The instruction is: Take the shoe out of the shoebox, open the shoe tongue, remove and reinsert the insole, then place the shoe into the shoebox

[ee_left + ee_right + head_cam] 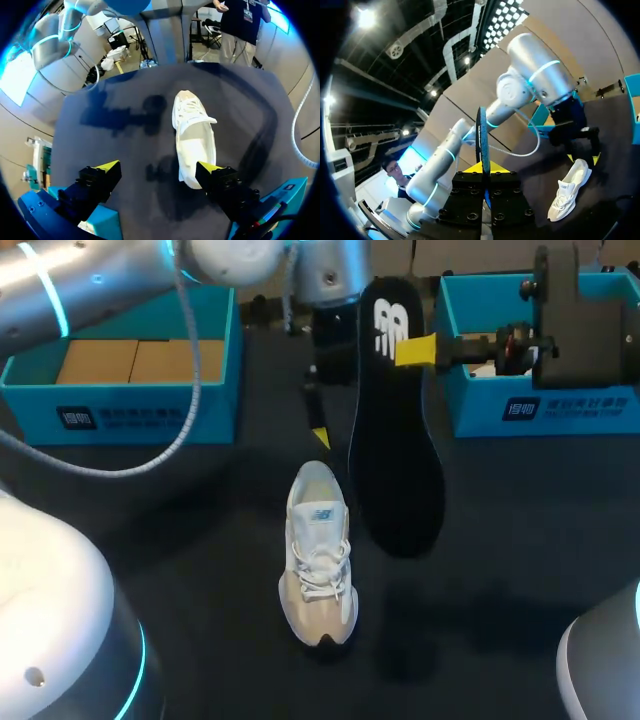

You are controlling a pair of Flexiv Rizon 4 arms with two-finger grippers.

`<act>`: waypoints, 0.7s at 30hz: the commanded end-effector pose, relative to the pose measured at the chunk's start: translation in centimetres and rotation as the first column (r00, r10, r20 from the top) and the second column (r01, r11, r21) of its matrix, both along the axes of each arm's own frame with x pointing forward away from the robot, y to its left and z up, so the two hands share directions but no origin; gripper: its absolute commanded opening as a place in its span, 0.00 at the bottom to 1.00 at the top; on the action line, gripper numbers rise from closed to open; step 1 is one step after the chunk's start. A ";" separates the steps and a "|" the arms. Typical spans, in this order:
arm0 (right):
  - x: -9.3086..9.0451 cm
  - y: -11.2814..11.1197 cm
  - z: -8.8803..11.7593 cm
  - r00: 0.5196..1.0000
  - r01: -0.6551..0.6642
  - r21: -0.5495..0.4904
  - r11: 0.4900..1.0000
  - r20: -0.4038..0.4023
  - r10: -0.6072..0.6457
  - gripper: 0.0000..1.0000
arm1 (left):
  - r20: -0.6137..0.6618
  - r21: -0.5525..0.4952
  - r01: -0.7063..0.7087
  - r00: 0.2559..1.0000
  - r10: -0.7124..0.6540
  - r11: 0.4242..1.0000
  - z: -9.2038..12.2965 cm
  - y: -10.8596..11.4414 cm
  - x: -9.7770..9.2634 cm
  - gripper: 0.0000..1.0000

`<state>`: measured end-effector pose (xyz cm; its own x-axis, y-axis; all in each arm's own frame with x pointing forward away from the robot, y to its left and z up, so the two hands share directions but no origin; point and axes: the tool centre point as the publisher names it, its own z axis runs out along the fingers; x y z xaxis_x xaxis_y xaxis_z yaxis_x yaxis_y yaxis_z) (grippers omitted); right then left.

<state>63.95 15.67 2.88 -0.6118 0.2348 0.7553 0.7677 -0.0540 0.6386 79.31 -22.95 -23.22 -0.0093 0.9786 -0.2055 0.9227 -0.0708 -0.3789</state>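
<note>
A white lace-up shoe (320, 555) lies on the dark table at the middle, toe toward the near edge. My right gripper (415, 348) is shut on the heel end of a long black insole (395, 440), which hangs in the air just right of the shoe. In the right wrist view the insole (482, 135) stands edge-on between the yellow tips of that gripper (483, 172). My left gripper (322, 435) hovers over the table behind the shoe's heel, open and empty. In the left wrist view its gripper (159, 170) is spread wide, the shoe (192, 135) lying just ahead of one finger.
An open blue shoebox (120, 415) with a cardboard floor stands at the back left. A second blue box (560, 410) stands at the back right, under my right arm. The left arm's grey cable (150, 455) droops in front of the left box.
</note>
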 end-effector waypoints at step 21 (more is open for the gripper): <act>8.1 -10.1 -5.0 0.934 0.059 0.104 0.993 -0.356 -0.018 0.00 | 0.051 -0.286 -0.056 0.996 0.074 0.957 4.4 3.7 -0.6 1.00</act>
